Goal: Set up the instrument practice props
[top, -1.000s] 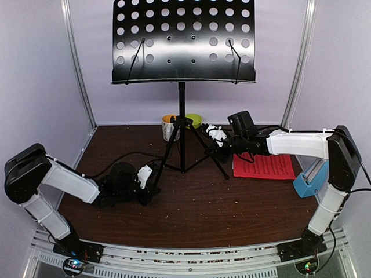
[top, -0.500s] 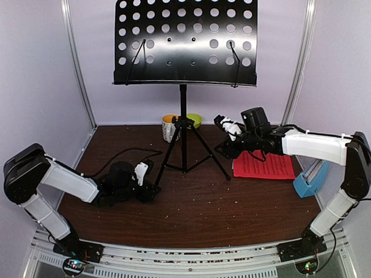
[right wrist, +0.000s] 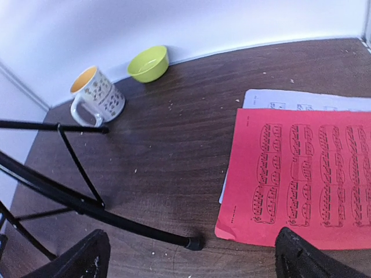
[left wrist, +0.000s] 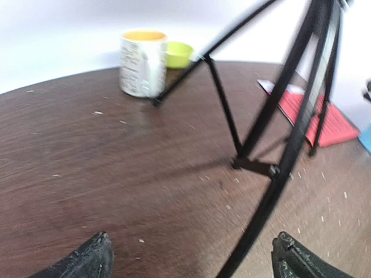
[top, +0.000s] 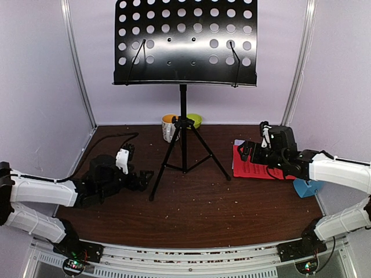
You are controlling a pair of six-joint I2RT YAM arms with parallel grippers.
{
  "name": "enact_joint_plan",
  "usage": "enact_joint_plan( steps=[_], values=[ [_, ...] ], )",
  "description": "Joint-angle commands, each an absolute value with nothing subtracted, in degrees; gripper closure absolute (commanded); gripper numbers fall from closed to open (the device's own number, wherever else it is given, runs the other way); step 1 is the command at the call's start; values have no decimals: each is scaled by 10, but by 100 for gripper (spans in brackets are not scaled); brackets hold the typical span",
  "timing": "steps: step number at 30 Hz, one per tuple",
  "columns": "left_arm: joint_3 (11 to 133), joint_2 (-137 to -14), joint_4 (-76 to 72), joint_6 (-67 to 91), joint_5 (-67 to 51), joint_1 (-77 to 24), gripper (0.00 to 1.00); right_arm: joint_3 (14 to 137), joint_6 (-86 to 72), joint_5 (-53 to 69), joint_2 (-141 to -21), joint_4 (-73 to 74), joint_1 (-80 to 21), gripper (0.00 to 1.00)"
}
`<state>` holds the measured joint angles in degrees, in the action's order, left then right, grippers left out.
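Note:
The black music stand (top: pixel 184 152) is upright mid-table on its tripod, its perforated desk (top: pixel 185 43) bare. My left gripper (top: pixel 139 177) is open just left of the stand's front-left leg (left wrist: pixel 264 214), which crosses between its fingers (left wrist: pixel 93 260) untouched. My right gripper (top: pixel 242 152) is open, low beside the red sheet-music page (top: pixel 264 165). The stand's right foot (right wrist: pixel 195 242) lies ahead of it. The red page (right wrist: pixel 307 174) lies on a pale page (right wrist: pixel 301 99). The light-blue metronome (top: pixel 306 187) is mostly hidden behind the right arm.
A white-and-orange mug (top: pixel 168 127) and a small green bowl (top: pixel 195 120) stand behind the stand near the back wall. Pale crumbs are scattered over the dark wooden table (top: pixel 191 211). White side walls close in left and right.
Both grippers have opened and let go of the stand's legs. The left arm drew back to the left, the right arm to the right over the red page. The stand stays upright.

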<state>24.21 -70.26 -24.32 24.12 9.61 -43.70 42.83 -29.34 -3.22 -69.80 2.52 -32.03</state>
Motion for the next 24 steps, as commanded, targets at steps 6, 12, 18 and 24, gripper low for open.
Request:
enact_joint_plan(
  steps=[6,12,18,24],
  values=[
    [218,-634,-247,286,232,-432,2,360,-554,-81,-675,-58,-290,2],
    [235,-632,-224,299,257,-432,2,256,-712,-70,-687,-144,-294,0],
    [226,-637,-251,321,277,-432,2,202,-801,-90,-720,-238,-306,1],
    [218,-626,-267,325,289,-432,2,165,-886,-128,-793,-349,-308,9]
  ],
)
